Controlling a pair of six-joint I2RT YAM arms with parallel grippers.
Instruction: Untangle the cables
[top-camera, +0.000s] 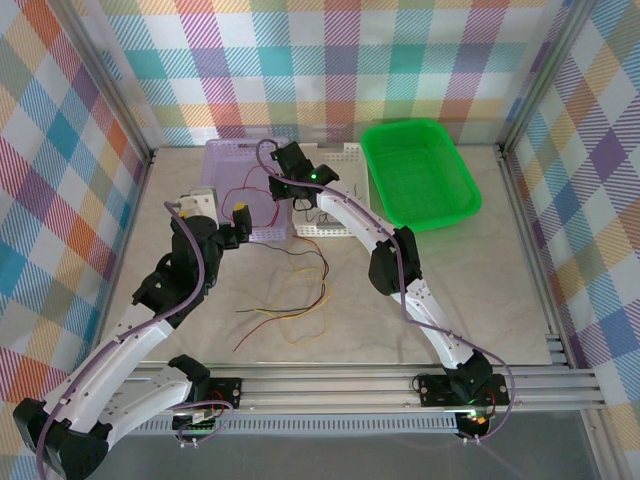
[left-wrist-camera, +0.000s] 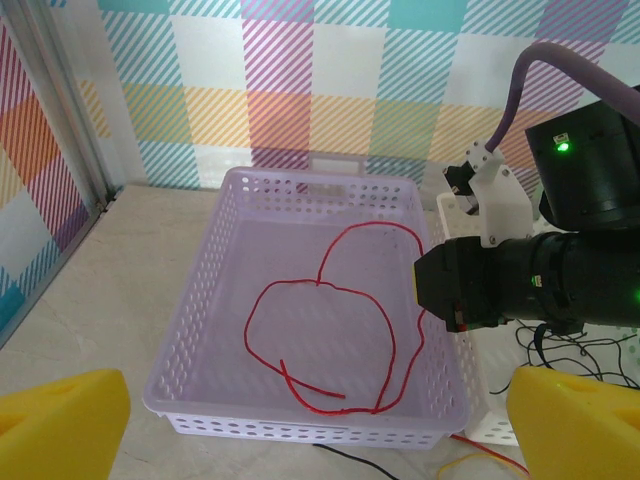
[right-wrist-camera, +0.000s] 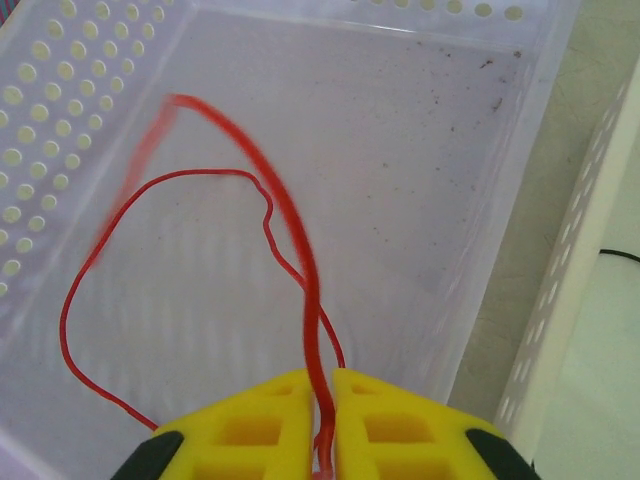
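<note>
We see the red cable blurred at its upper bend; its lower end vanishes inside the right end effector, itself cut off below.

Looking down from high behind over the whole surface, nearer from the left wrist toward the lilac basket, closest from the right wrist into it.

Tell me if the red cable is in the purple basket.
In. The red cable lies looped on the basket floor, one strand rising into the shut right fingers.
</note>
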